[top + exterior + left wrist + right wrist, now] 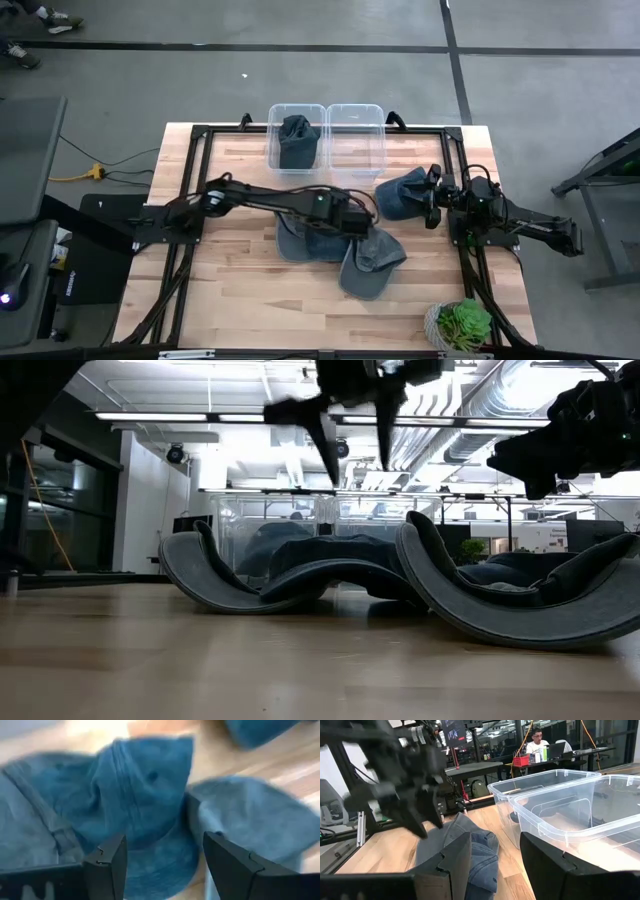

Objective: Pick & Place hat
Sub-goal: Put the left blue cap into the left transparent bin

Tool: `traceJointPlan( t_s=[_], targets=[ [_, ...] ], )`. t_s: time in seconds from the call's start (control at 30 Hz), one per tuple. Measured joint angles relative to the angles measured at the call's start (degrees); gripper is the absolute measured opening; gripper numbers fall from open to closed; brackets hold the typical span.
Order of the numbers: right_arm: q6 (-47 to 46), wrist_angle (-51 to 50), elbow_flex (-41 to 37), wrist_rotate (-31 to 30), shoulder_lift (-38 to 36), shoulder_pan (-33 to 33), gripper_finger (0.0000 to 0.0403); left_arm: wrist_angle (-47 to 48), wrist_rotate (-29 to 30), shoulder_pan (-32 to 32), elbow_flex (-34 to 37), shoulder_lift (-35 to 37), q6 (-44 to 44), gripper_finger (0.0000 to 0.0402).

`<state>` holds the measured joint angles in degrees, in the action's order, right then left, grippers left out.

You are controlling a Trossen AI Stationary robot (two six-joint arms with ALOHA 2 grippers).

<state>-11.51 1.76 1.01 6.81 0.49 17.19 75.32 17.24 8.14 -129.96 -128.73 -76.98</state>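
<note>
Over the table's middle, the left gripper [368, 222] hung above the blue hats [345, 250], fingers spread and holding nothing, as its wrist view confirmed. The high view showed one hat already in the left bin [297, 135] and the right bin [357, 135] without one. At the right edge, the right gripper [432, 197] sat near another hat [403, 195], jaws apart, gripping nothing visible.
</note>
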Motion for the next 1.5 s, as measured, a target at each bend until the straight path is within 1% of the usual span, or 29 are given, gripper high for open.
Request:
traceJointPlan(
  t_s=[0.17, 0.27, 0.5, 0.6, 0.9, 1.0, 1.1, 1.17, 1.27, 1.33, 1.43, 1.5],
  targets=[
    [0.0, 0.04, -0.02, 0.0, 0.0, 0.02, 0.0165, -3.98, -4.55, -1.56, 0.0, -1.69, -1.69, 0.0203],
    [0.0, 0.04, -0.02, 0.02, 0.0, 0.02, 0.0165, -5.23, -5.68, -2.32, -0.01, -1.72, -2.41, 0.0203],
    [0.0, 0.07, -0.02, 0.0, 0.02, 0.0, 0.0165, -2.33, -5.35, -4.51, -0.01, -1.72, -3.1, 0.0203],
    [0.0, 0.07, -0.02, 0.02, 0.02, 0.01, 0.0165, -0.59, -6.25, -5.35, -0.01, -1.72, -4.02, 0.0203],
    [0.0, 0.09, -0.02, 0.01, 0.02, 0.02, 0.0165, 0.07, -6.41, -5.94, -0.01, -1.72, -6.69, 0.0203],
    [0.0, 0.09, -0.02, 0.0, 0.02, 0.02, 0.0165, 0.1, -5.54, -6.0, -0.01, -1.88, -7.34, 0.0203],
    [0.0, 0.1, -0.02, 0.02, 0.02, 0.01, 0.0165, -1.43, -5.43, -5.98, -0.16, -4.64, -8.61, 0.0203],
    [0.0, 0.09, -0.01, 0.0, 0.03, 0.02, 0.0165, 0.88, -7.09, -5.91, 0.43, -5.43, -8.38, 0.0203],
    [0.0, 0.09, -0.02, 0.02, 0.05, 0.02, 0.0165, -2.11, -7.54, -5.89, -0.55, -7.49, -8.91, 0.0203],
    [0.0, 0.09, -0.02, 0.0, 0.11, 0.02, 0.0165, 0.77, -7.94, -5.87, 0.24, -8.5, -9.87, 0.0203],
    [0.0, 0.07, -0.02, 0.0, 0.26, 0.02, 0.0165, -1.3, -7.97, -5.91, -0.3, -10.08, -10.84, 0.0203],
    [0.0, 0.04, -0.02, 0.0, 0.27, 0.02, 0.0165, -0.27, -8.3, -5.9, -0.21, -10.81, -12.18, 0.0203]
  ],
)
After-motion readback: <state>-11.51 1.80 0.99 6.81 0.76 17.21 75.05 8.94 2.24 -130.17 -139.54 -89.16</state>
